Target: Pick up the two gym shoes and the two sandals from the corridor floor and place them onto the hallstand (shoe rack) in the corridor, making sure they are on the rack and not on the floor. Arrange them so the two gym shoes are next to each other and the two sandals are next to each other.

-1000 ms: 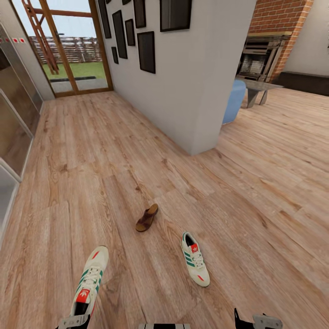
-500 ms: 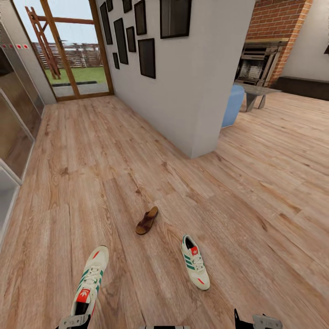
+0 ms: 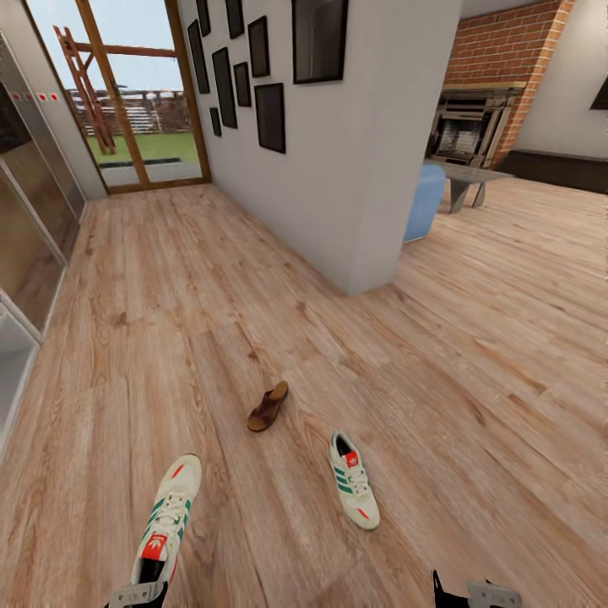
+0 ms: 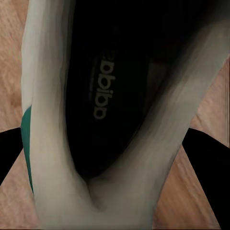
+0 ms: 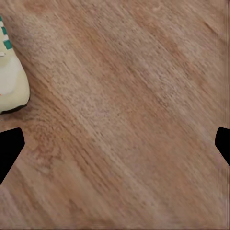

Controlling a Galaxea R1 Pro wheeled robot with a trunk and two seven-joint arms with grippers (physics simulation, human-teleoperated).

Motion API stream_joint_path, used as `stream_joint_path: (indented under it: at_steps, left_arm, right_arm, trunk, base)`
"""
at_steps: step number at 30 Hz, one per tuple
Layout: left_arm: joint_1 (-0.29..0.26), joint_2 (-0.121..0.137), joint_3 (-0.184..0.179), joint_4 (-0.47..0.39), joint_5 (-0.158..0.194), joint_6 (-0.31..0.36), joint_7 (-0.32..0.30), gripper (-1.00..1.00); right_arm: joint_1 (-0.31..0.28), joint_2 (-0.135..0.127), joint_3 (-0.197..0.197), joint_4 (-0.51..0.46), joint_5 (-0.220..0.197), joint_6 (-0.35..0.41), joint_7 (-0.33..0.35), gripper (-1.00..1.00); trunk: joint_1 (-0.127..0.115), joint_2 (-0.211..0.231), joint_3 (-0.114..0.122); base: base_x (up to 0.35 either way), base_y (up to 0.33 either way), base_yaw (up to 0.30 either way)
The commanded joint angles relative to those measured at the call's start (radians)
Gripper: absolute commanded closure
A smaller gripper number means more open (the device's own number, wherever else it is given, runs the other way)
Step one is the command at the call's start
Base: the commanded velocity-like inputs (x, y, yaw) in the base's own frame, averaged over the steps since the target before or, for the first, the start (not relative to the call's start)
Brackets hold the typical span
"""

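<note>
One gym shoe (image 3: 167, 522) sits at the near left, its heel at the left gripper (image 3: 135, 594); in the left wrist view the shoe's dark inside (image 4: 103, 91) lies between the two fingertips, so the gripper is judged closed on the heel, the shoe carried toe-forward. The second gym shoe (image 3: 353, 491) lies free on the wood floor (image 3: 473, 380) at the near right, its toe also visible in the right wrist view (image 5: 10, 86). One brown sandal (image 3: 268, 406) lies a little farther off, between the two shoes. The right gripper (image 3: 477, 591) hangs over bare floor with its fingertips wide apart and nothing between them.

Risks, as judged: the grip on a soft heel rim may slip while the base travels, dropping the shoe. The white wall (image 3: 338, 169) corner stands ahead; a turn taken close could strike it. Rack and second sandal remain to be found.
</note>
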Motion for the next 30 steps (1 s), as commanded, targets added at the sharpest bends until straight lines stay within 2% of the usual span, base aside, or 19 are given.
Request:
stream_joint_path:
  at_steps: [1,17,30]
  left_arm:
    - [-0.001,-0.001,0.009,0.000,-0.009,-0.004,-0.007,1.00]
    - [-0.001,-0.005,0.009,0.000,-0.010,-0.003,-0.004,1.00]
    - [-0.001,-0.005,0.009,0.000,-0.010,-0.003,0.003,1.00]
  right_arm:
    - [-0.001,0.000,0.001,0.001,0.001,-0.003,-0.003,-1.00]
    - [-0.001,0.004,0.001,0.001,0.001,-0.003,-0.005,-1.00]
    - [-0.001,0.005,0.001,-0.002,0.001,-0.004,-0.005,-1.00]
  trunk:
    - [-0.001,0.000,0.001]
    - [-0.001,0.000,0.021]
    - [-0.001,0.000,0.030]
  base:
    - [-0.227,-0.162,0.000]
    - [-0.227,-0.182,0.005]
    - [-0.199,-0.227,0.238]
